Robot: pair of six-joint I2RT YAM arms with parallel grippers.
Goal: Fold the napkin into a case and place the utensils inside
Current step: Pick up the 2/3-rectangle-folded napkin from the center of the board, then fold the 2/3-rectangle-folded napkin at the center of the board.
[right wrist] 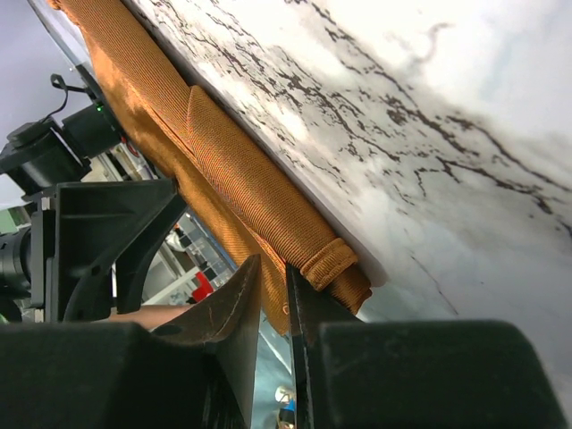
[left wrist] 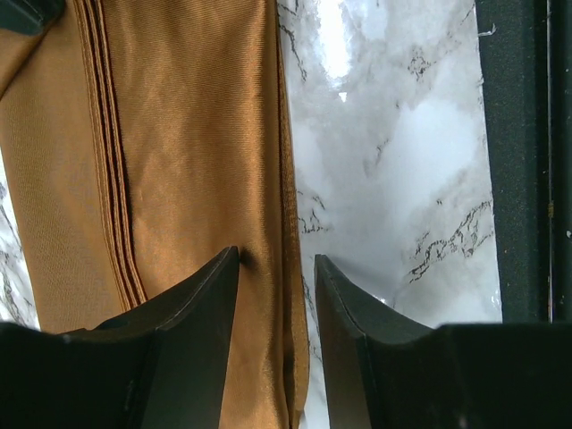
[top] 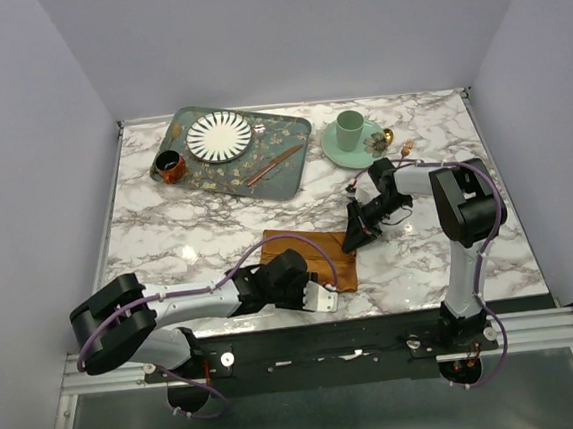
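Overhead, the folded rust-orange cloth napkin (top: 315, 250) lies on the white, dark-veined marble table (top: 188, 233), close to its front edge and between the two arms. The left gripper (top: 326, 296) sits at about the middle of the cloth's near edge and the right gripper (top: 354, 239) at its far right corner. At the back left, a patterned green rectangular tray (top: 282, 135) holds a round white plate with dark stripes (top: 218, 136) and a slim copper knife-like piece (top: 274, 164). A small brown-orange cup (top: 169, 167) stands at the tray's left rim. At the back right, a mint-green saucer (top: 336, 152) carries a mint-green cup (top: 350, 125), and a gold spoon (top: 387, 135) and fork (top: 404, 148) lie just beside it. Bare marble separates the napkin from both dishes.

From the left wrist, the left gripper (left wrist: 277, 259) stands parted astride the napkin's (left wrist: 197, 134) long edge, one finger over cloth, one over marble (left wrist: 402, 134).

From the right wrist, the right gripper (right wrist: 273, 266) is nearly closed, pinching the napkin's (right wrist: 241, 170) hemmed edge.
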